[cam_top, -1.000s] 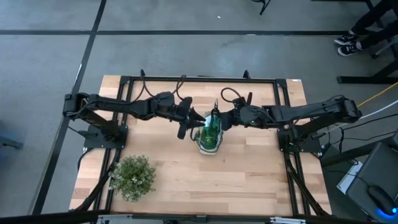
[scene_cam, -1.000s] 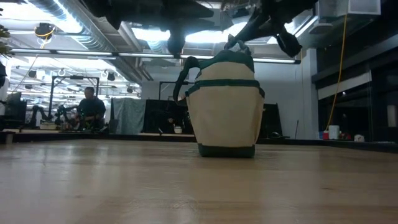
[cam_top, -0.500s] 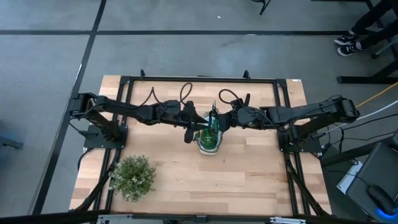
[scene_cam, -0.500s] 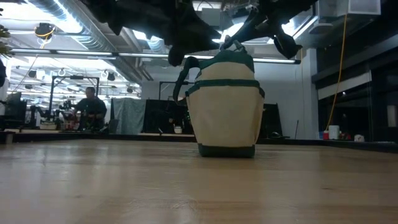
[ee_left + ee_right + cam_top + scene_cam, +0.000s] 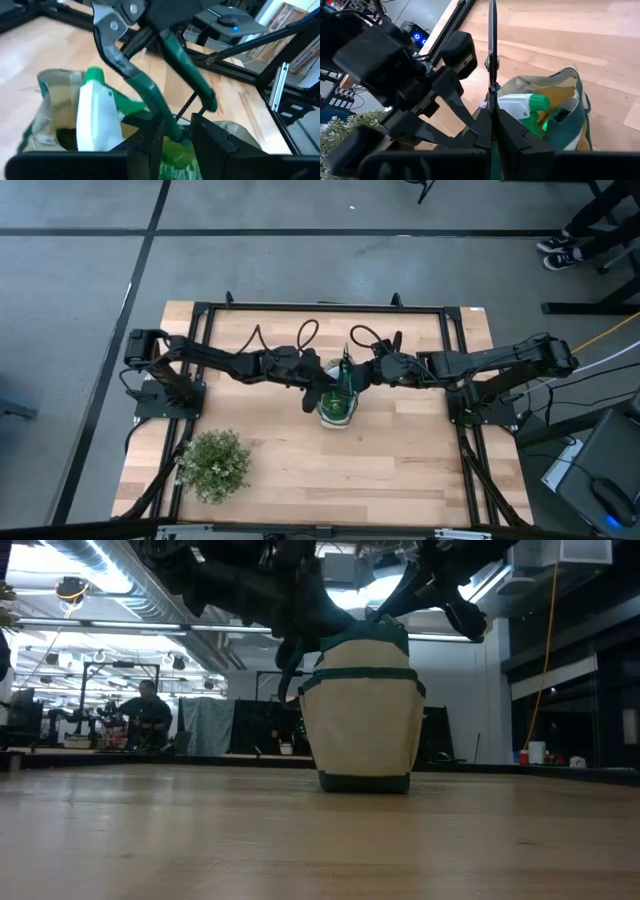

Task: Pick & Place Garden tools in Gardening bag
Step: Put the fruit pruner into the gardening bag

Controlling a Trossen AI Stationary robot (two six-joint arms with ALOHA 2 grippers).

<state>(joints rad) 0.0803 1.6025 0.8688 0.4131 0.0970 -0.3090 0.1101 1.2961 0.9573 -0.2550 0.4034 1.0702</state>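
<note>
Pruning shears (image 5: 491, 60) stood pinched upright between the right gripper's (image 5: 491, 131) fingers, directly above the open mouth of the gardening bag (image 5: 336, 408). In the right wrist view the thin dark blades rose straight from that gripper, with the bag's cream rim just beyond them. The spray bottle (image 5: 98, 112) already sat inside the bag, its white head and green nozzle poking out of the opening.

On the high view the bag stood near the centre of the desk (image 5: 400, 460). The right gripper (image 5: 356, 374) hung at about 1 o'clock from the bag, right at its rim. The left gripper (image 5: 318, 383) hung at about 10 o'clock from it, just as close, so the two nearly met over the opening. In the left wrist view the left gripper (image 5: 172, 131) had its fingers spread apart a little, with a green handle of the shears passing between them; whether they pressed on it could not be told.

A potted plant (image 5: 214, 465) stood well apart, at about 8 o'clock from the bag.
</note>
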